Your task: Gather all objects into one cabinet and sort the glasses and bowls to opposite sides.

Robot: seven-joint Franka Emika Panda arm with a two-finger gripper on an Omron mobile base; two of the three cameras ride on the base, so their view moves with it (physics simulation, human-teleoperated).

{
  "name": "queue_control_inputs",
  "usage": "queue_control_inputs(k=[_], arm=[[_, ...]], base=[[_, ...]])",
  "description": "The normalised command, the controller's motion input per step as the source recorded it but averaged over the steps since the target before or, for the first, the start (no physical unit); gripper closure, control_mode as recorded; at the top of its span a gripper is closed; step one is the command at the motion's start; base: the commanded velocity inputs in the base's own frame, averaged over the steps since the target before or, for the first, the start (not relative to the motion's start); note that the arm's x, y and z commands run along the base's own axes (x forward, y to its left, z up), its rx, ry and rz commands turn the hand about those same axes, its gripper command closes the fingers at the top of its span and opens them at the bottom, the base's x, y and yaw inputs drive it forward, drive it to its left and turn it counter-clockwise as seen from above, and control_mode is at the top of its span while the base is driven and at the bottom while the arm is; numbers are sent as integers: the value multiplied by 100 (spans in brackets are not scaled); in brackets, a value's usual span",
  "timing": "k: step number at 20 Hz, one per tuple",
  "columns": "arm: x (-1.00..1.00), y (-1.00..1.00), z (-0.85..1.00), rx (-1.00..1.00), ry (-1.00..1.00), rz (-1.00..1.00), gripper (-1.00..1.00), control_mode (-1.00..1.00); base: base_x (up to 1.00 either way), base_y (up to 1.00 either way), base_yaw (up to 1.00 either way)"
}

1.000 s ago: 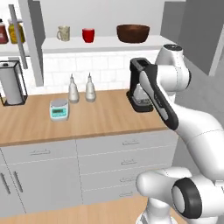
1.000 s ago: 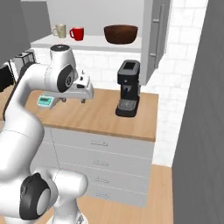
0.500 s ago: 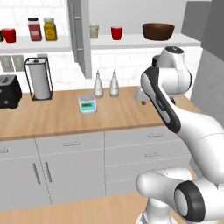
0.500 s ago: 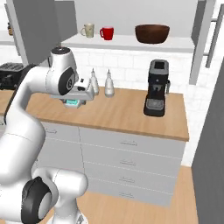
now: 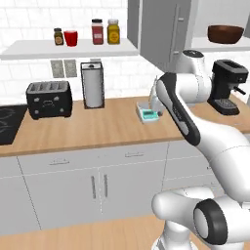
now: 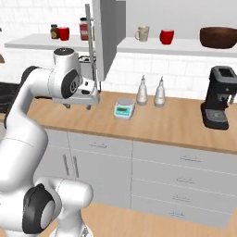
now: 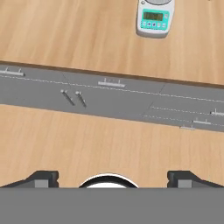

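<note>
One red cup (image 6: 63,33) stands on the tile-backed white shelf (image 5: 29,48) at the left, beside lidded spice jars (image 5: 105,31). In the open cabinet (image 6: 185,46) to the right stand the beige mug (image 6: 142,33), a second red cup (image 6: 166,36) and the dark brown bowl (image 6: 218,37), which is also the bowl (image 5: 225,33) in the left base view. My gripper (image 6: 77,106) hangs over the counter's front edge, below the cabinet's open grey door (image 6: 109,32). In the hand view my gripper (image 7: 114,179) is open and empty, its fingertips (image 7: 41,178) wide apart.
On the wooden counter (image 5: 88,129) stand a toaster (image 5: 49,99), a paper towel holder (image 5: 93,85), a small scale (image 6: 123,109), two bottles (image 6: 142,90) and a black coffee machine (image 6: 217,104). A stove top (image 5: 7,122) lies at the far left. Grey drawers (image 7: 113,94) run below.
The whole picture has shifted right, so the base has driven left. The left shelf with its red cup, the toaster and the stove have come into view. The gripper stays open.
</note>
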Motion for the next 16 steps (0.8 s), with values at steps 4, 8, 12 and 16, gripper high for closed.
queue_control_inputs(k=[4,8,12,16], arm=[[0,0,0,0,0,0,-100,100],[0,0,0,0,0,0,-100,100],[0,0,0,0,0,0,-100,100],[0,0,0,0,0,0,-100,100]], base=[[10,100,0],[44,99,-2],[79,33,0],[87,0,0]])
